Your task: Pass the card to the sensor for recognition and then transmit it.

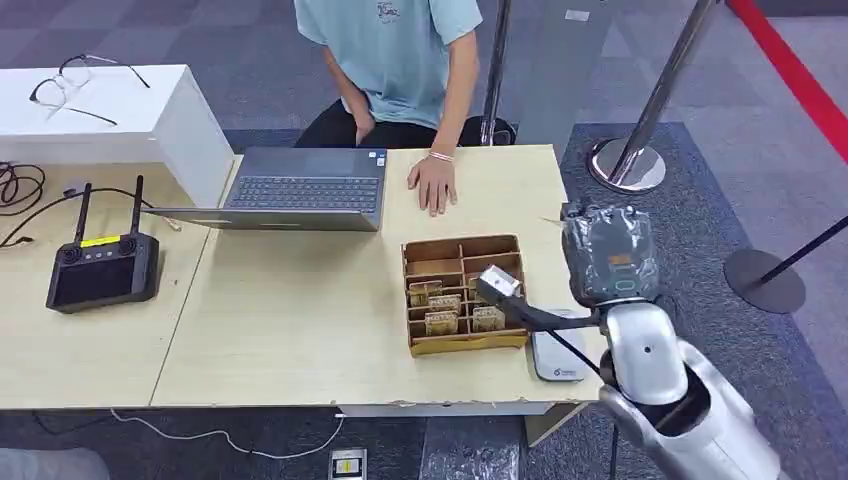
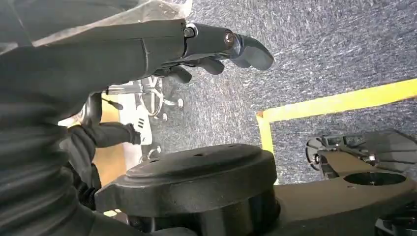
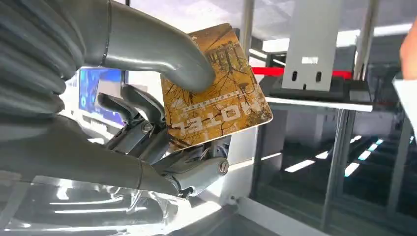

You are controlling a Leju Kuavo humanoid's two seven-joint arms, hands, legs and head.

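Observation:
My right hand (image 1: 507, 293) is held up to the right of the wooden card box (image 1: 420, 345) on the table. Seen from the right wrist, that hand (image 3: 147, 132) pinches a brown-gold hotel card (image 3: 216, 98) between the thumb (image 3: 157, 54) and the dark fingers. Several more cards (image 1: 444, 304) stand in the box's compartments. The grey-white sensor pad (image 1: 558, 358) lies flat on the table just right of the box, below my forearm. My left hand (image 2: 216, 49) hangs over grey carpet with nothing in it, its fingers loosely apart.
A person sits across the table, one hand (image 1: 433, 182) flat on it beyond the box. An open laptop (image 1: 300, 190) is at the back, a black controller (image 1: 103, 268) at the left, a white box with glasses (image 1: 100, 110) behind it. Stanchion bases (image 1: 628, 165) stand to the right.

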